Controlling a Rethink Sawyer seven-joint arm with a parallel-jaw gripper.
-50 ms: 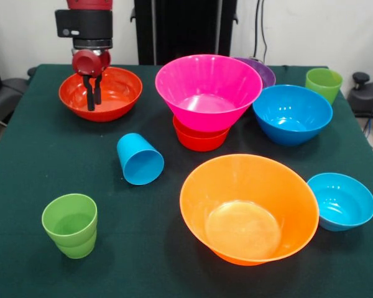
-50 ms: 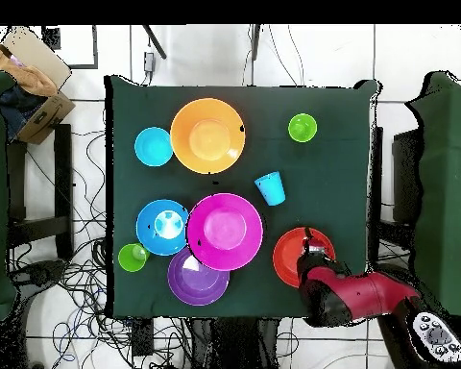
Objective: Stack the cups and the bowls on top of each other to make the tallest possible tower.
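Note:
My gripper [image 1: 92,93] hangs just over the medium red-orange bowl [image 1: 115,93] at the table's back left, open and holding nothing; from above the gripper [image 2: 316,258] covers that bowl's [image 2: 288,255] edge. The large pink bowl [image 1: 208,90] rests on a small red-orange bowl [image 1: 200,139]. Behind it peeks a purple bowl [image 1: 262,70]. To the right are a blue bowl [image 1: 292,113] and a green cup [image 1: 324,84]. A sky blue cup [image 1: 140,159] lies on its side. In front stand a green cup [image 1: 70,225], the large orange bowl [image 1: 248,208] and a small blue bowl [image 1: 340,200].
The dark green cloth [image 1: 25,161] covers the whole table. Other tables stand at both sides, and cables lie on the floor [image 2: 81,288]. A cardboard box [image 2: 28,82] sits beyond one corner.

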